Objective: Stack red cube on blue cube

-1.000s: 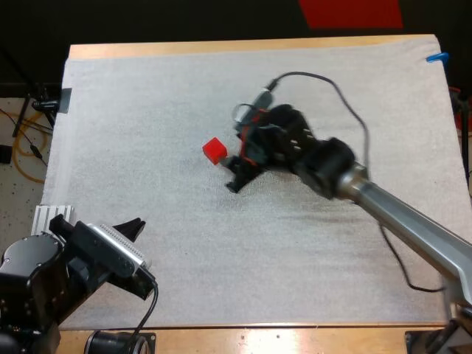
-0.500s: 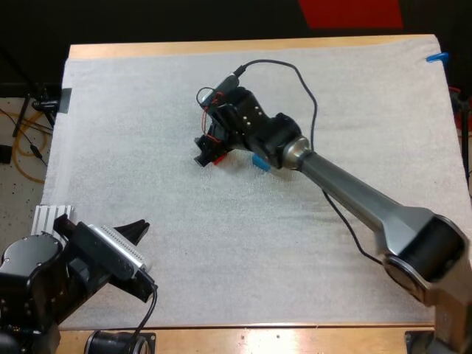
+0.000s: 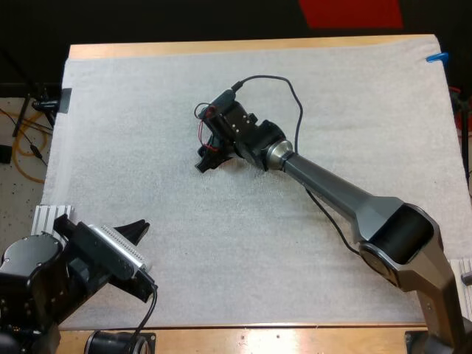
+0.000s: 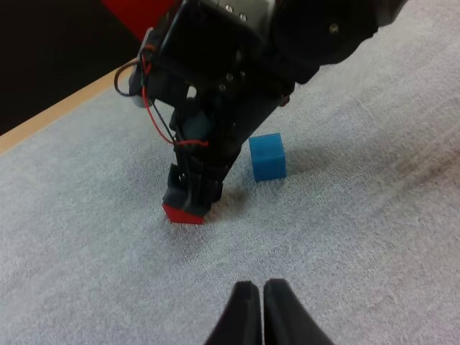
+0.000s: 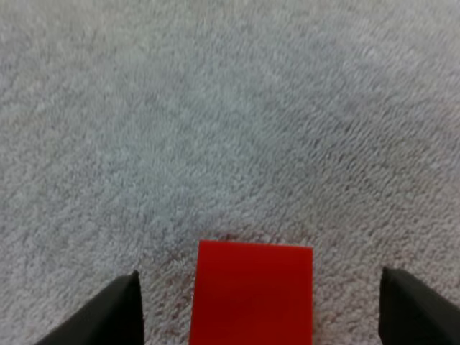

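The right pincer is still a little above the mat, its two black fingers spread wide with the red cube between them and touching neither. It has nothing in its grip yet. I judge the step in hand to be the grasp.

To do it well, the fingers should close slowly on the cube's two flat side faces, which look square to them. The cube sits slightly nearer one finger than the other, so that finger will probably reach it first and nudge it. A small sideways correction before closing would spare the cube a slide on the mat.

Once the grip is firm, a straight lift should come before any sideways travel, because the blue cube stands close by, apart from the red one. A low carry could knock it.

The left pincer is closed on nothing, its fingers touching. It waits at the near left of the table, well apart from both cubes, and need not move.

The white mat is soft and slightly fuzzy, so it should hold a cube steady, though it may give under a finger pressed down hard. It covers most of the wooden table. Past the table's left edge is the floor, with an orange cable lying loose on it.
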### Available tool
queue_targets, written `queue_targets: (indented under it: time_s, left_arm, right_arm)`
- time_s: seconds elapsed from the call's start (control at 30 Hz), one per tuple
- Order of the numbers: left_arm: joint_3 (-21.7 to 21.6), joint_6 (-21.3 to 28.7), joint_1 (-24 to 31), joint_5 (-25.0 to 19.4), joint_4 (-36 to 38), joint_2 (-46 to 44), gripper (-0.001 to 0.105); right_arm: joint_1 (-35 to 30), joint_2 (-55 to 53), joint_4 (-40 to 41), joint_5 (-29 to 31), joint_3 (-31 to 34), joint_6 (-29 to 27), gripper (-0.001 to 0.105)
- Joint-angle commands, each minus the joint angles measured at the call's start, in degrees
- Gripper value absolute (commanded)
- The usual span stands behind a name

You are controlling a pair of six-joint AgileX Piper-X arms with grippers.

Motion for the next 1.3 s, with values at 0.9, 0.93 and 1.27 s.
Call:
queue_targets:
  time_s: [0.9,0.93,1.27]
  left_arm:
    - [-0.1,-0.8,-0.1,0.4,-0.2,-0.4,0.000]
    - [-0.1,-0.8,-0.1,0.4,-0.2,-0.4,0.000]
    - [-0.1,-0.8,-0.1,0.4,-0.6,-0.4,0.000]
  right_arm:
    - [0.0,1.6,5.0,0.3,-7.1,1.7,0.028]
    - [0.0,0.5,5.0,0.3,-7.3,1.5,0.028]
    - [-2.2,-9.6,9.5,2.8,-7.0,1.9,0.028]
